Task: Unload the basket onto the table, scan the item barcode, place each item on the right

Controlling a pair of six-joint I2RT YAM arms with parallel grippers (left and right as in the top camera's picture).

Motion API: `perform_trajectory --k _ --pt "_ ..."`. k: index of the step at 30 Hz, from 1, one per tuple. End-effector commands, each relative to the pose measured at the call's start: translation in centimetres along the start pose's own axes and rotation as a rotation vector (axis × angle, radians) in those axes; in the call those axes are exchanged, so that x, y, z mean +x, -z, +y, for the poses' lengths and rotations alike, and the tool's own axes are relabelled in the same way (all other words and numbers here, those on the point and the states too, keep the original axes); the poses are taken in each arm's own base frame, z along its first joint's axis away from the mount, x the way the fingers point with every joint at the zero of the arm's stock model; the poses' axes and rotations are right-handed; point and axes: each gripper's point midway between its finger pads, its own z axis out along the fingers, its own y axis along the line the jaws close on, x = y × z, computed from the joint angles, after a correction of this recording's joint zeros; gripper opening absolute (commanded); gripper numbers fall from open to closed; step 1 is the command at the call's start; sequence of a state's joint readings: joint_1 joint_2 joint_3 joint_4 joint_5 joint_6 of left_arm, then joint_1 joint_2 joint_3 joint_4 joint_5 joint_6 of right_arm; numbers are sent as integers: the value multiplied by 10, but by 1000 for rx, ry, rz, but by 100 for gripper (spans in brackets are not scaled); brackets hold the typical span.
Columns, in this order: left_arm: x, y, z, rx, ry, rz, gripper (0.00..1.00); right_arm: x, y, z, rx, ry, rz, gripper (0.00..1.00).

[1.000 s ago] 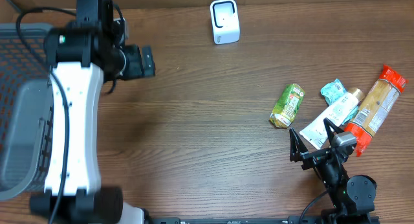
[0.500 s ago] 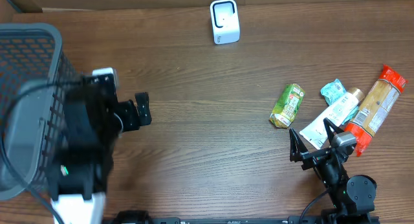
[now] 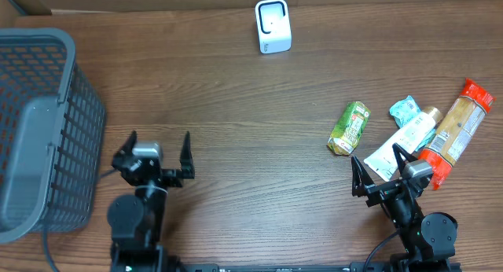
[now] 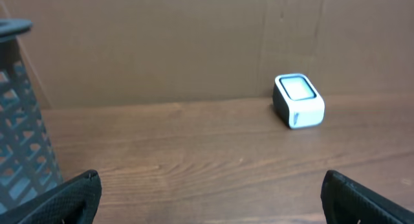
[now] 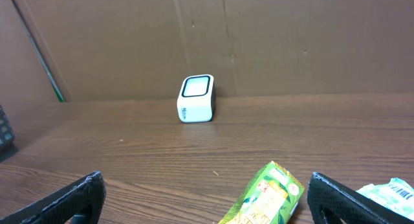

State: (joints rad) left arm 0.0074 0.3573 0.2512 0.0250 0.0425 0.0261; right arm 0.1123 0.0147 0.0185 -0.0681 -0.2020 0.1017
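The white barcode scanner (image 3: 273,26) stands at the back middle of the table and shows in both wrist views (image 4: 298,101) (image 5: 195,98). The items lie at the right: a green carton (image 3: 349,128), a white tube (image 3: 402,142), a teal packet (image 3: 406,109) and an orange-red bag (image 3: 457,129). My right gripper (image 3: 376,156) sits open at the front right, just short of the green carton (image 5: 268,198), holding nothing. Low at the front left, my left gripper (image 3: 159,137) is open and empty, pointing toward the scanner.
A grey mesh basket (image 3: 39,123) stands along the left edge, close to the left gripper, and its wall shows in the left wrist view (image 4: 19,120). A cardboard wall (image 4: 194,43) closes the back of the table.
The left arm has come down from high beside the basket to a low pose at the front left, jaws still open. The right arm and the items have not moved.
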Motion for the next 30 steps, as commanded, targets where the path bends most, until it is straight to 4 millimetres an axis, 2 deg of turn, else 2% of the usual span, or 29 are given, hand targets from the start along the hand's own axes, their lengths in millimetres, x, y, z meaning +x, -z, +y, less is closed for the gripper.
perform_trajectory --k 1,6,10,13,30 --pt "20 6 -5 24 -105 -44 100 1 0 1 -4 0 -8 100" --pt "47 10 -5 18 -120 -60 100 1 0 1 -4 0 -8 100" --pt "68 14 -7 31 -115 8 99 1 0 1 -4 0 -8 100" --pt "62 17 -7 27 -117 -18 99 1 0 1 -4 0 -8 100" --pt "64 16 -6 22 -116 -11 100 1 0 1 -4 0 -8 100"
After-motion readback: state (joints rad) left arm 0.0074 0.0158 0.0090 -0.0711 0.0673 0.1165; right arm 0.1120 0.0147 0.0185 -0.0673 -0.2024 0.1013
